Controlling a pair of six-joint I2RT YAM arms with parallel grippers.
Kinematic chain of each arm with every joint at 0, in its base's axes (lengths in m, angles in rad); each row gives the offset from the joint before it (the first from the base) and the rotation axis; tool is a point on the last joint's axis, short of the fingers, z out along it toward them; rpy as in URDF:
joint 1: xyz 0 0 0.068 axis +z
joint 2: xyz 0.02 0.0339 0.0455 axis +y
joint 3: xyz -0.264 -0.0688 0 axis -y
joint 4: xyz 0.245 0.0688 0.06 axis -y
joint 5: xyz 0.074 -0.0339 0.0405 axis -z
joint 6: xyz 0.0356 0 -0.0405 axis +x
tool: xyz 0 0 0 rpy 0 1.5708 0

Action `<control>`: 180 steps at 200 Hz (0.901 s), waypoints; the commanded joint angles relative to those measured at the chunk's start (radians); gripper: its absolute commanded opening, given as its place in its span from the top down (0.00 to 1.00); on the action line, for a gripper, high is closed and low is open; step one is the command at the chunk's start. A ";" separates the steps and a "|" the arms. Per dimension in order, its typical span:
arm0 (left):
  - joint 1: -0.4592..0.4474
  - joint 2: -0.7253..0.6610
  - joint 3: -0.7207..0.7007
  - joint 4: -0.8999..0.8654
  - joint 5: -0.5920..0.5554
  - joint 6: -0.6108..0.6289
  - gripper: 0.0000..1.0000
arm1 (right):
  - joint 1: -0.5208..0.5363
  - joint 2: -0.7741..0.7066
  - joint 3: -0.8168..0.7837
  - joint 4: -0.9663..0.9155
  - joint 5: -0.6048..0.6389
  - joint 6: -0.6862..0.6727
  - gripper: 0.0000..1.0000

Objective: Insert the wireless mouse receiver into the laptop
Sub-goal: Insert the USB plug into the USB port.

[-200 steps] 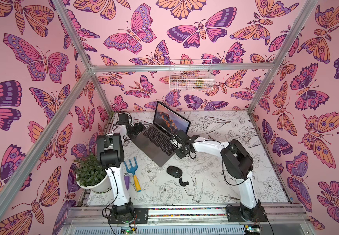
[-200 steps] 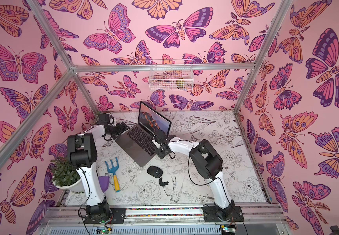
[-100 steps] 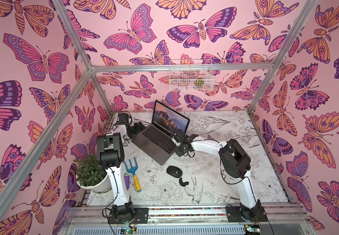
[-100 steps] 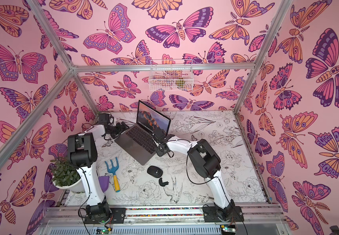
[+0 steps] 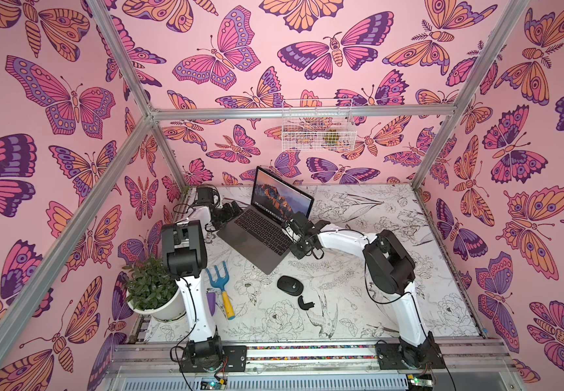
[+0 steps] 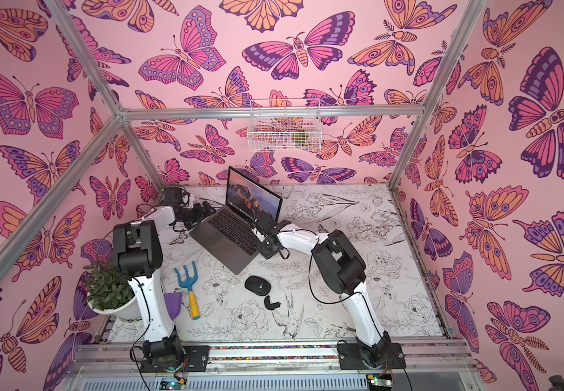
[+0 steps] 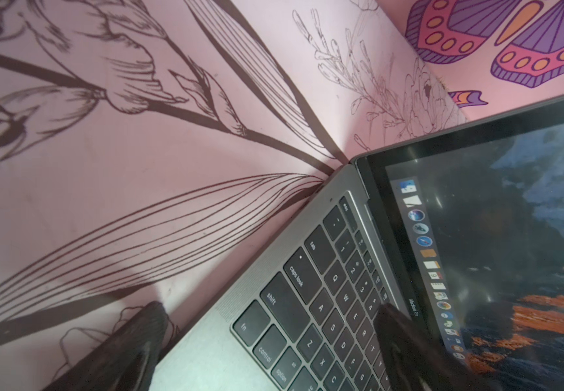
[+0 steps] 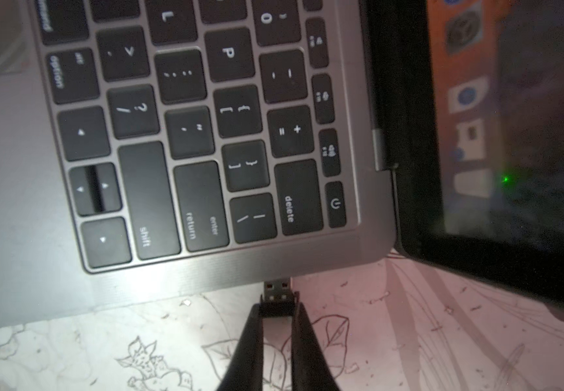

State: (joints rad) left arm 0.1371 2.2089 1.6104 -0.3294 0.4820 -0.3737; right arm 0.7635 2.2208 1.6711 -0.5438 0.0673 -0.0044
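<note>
Pink butterfly walls [image 5: 70,101] on all sides; counter [image 5: 358,304] covered in a black-and-white floral print.

Laptop [image 5: 260,233] open and angled at mid-counter, orange mountain wallpaper lit. Compared with a second ago its screen faces the top views more squarely. It looks to have swivelled a little.

Left end effector [image 7: 270,313]: spread wide and holding nothing, straddling the laptop's left edge. One finger [image 7: 148,325] is over the counter, the other over the keys. Contact with the laptop cannot be told. Probably there to brace it.

Right end effector [image 8: 278,309]: has crept in toward the laptop's right edge over the last second. Nearly closed, pinching the black cap of the wireless mouse receiver [image 8: 276,292].

Mouse [image 5: 289,285] and curved black cover piece [image 5: 304,302] lie nearer the front of the counter, clear of both arms.

Receiver: the metal plug points at the laptop's right side, near the back corner by the delete and power keys. Its tip meets the edge. Whether it has entered a port cannot be told. Judgement: the approach is about done and the seating push remains. With the laptop shifted, alignment is the risk.
</note>
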 commanded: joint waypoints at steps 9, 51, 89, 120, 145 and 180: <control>-0.019 0.080 -0.021 -0.178 0.037 0.010 0.01 | 0.041 0.089 0.044 0.009 0.013 -0.002 0.94; -0.027 0.085 -0.003 -0.201 0.037 0.030 0.01 | 0.014 0.037 -0.057 0.176 -0.063 0.111 0.91; -0.028 0.060 -0.010 -0.202 -0.012 0.035 0.00 | 0.010 -0.023 -0.129 0.214 0.016 0.104 0.74; -0.019 0.051 -0.014 -0.202 -0.040 0.032 0.00 | -0.009 -0.131 -0.239 0.254 0.044 0.123 0.67; -0.010 0.052 -0.014 -0.202 -0.043 0.021 0.00 | -0.034 -0.198 -0.291 0.233 0.003 0.185 0.59; -0.005 0.053 -0.010 -0.201 -0.047 0.018 0.00 | -0.064 -0.274 -0.394 0.315 -0.158 0.409 0.24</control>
State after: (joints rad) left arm 0.1307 2.2200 1.6409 -0.3733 0.4625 -0.3336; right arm 0.7193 2.0083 1.3262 -0.2935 0.0261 0.2138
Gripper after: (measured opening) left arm 0.999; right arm 0.664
